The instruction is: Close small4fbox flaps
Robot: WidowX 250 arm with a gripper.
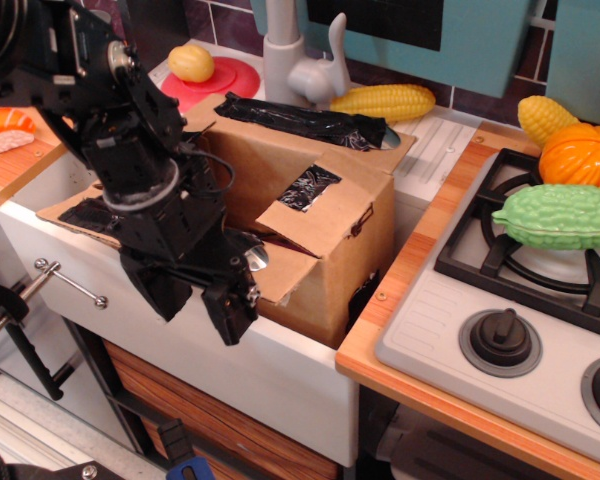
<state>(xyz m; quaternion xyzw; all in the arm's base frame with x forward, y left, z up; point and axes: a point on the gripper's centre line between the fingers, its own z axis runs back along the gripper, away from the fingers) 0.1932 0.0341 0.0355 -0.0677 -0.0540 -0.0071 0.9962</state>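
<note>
Box: the small4fbox [320,250], brown corrugated cardboard, sits in the white sink [280,380] beside the wooden counter edge and the stove [520,300].
Far flap: the flap with shiny black tape [305,122] is spread outward toward the faucet [285,50], not closed.
Right flap: a flap with a patch of crinkled black tape [325,205] is folded partly inward over the opening, tilted rather than flat.
Near flap: a taped flap [265,265] leans down over the front edge, just beside the gripper.
Left flap: a flap [85,208] lies flat outward on the sink's left side, mostly hidden by the arm.
Gripper: the black gripper [195,300] hangs at the box's front left corner, its two fingers parted and holding nothing.
Progress: judged early; one flap is partway in, the other three seem left to fold, and the top is not shut.
Surroundings: toy corn [385,100], a lemon on a red plate [192,62] and gourds on the stove stand well apart.
</note>
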